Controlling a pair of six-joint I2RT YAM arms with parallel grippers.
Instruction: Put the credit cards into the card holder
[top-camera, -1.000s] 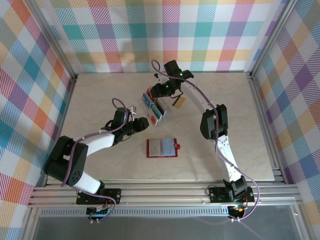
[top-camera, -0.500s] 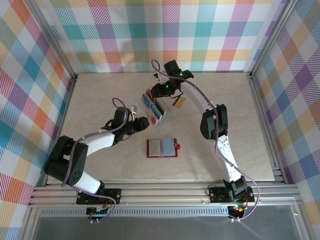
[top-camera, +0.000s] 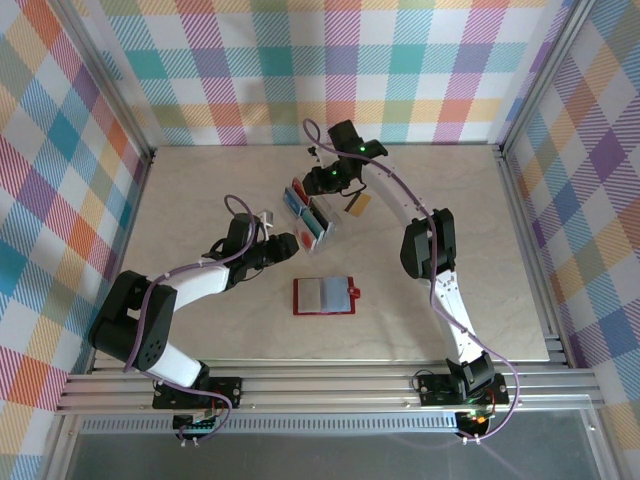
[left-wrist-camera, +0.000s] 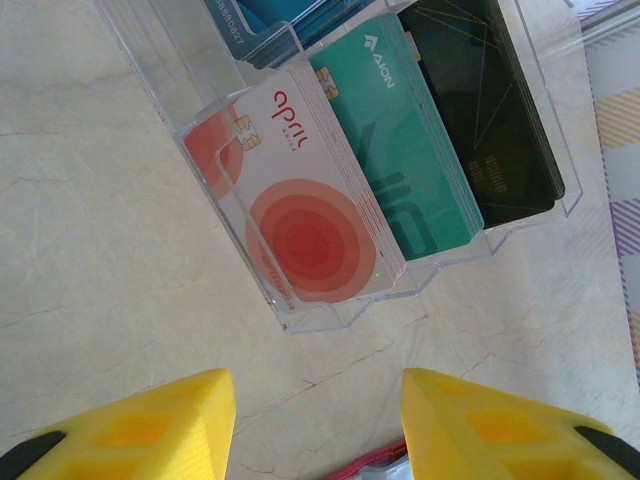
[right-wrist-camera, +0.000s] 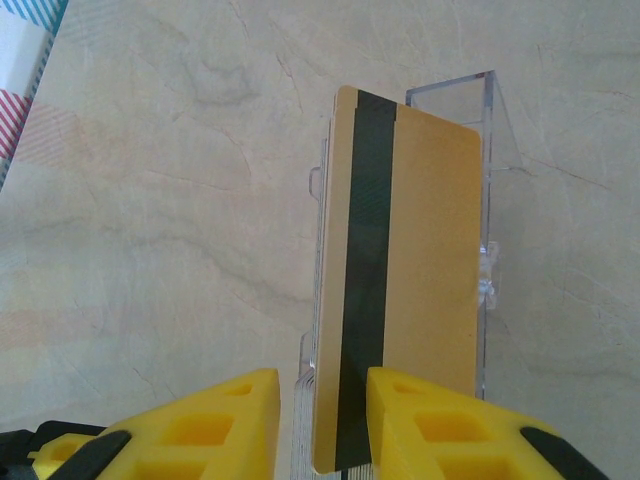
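Observation:
A gold credit card with a dark stripe (right-wrist-camera: 430, 260) stands upright in a clear slotted rack (right-wrist-camera: 490, 150). My right gripper (right-wrist-camera: 322, 420) straddles the card's near edge. Its right finger lies against the card, its left finger a small gap away, so it is open. In the left wrist view the rack (left-wrist-camera: 330, 315) holds a white-red card (left-wrist-camera: 310, 210), a teal card (left-wrist-camera: 400, 150), a dark card (left-wrist-camera: 490, 110) and a blue one (left-wrist-camera: 270, 20). My left gripper (left-wrist-camera: 318, 430) hovers open and empty over the table. The red card holder (top-camera: 325, 296) lies unfolded, grey pockets up.
The rack (top-camera: 312, 215) sits mid-table between my left gripper (top-camera: 292, 243) and my right gripper (top-camera: 325, 185). A gold piece (top-camera: 358, 207) shows just right of the rack. Checked walls enclose the table on three sides. The card holder's red edge (left-wrist-camera: 375, 468) peeks in below the left fingers.
The right gripper's jaws have drawn closer together around the gold card. Both arms, the rack and the card holder stay where they were.

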